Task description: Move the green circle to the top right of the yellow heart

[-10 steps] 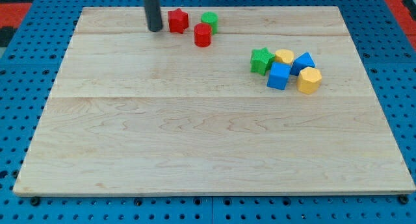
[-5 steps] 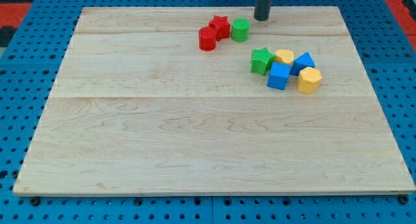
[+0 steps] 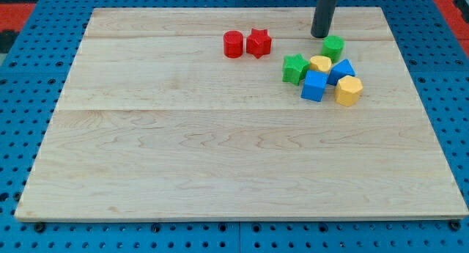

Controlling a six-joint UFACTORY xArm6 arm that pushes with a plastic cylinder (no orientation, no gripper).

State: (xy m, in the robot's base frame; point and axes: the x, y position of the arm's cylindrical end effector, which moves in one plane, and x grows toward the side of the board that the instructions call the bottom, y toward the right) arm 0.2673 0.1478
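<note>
The green circle point(image 3: 333, 47) lies near the view's top right, just above and right of the yellow heart point(image 3: 319, 63). My tip point(image 3: 320, 35) stands just up and left of the green circle, close to it. The yellow heart sits in a cluster with a green star point(image 3: 294, 68), two blue blocks point(image 3: 314, 85) point(image 3: 342, 70) and a yellow hexagon point(image 3: 349, 90).
A red cylinder point(image 3: 233, 44) and a red star point(image 3: 259, 42) lie side by side left of the cluster, near the view's top. The wooden board point(image 3: 220, 158) rests on a blue pegboard.
The green circle has moved right and slightly down, from beside the red blocks to beside the yellow heart. The red star and cylinder shifted right. My tip moved right across the top.
</note>
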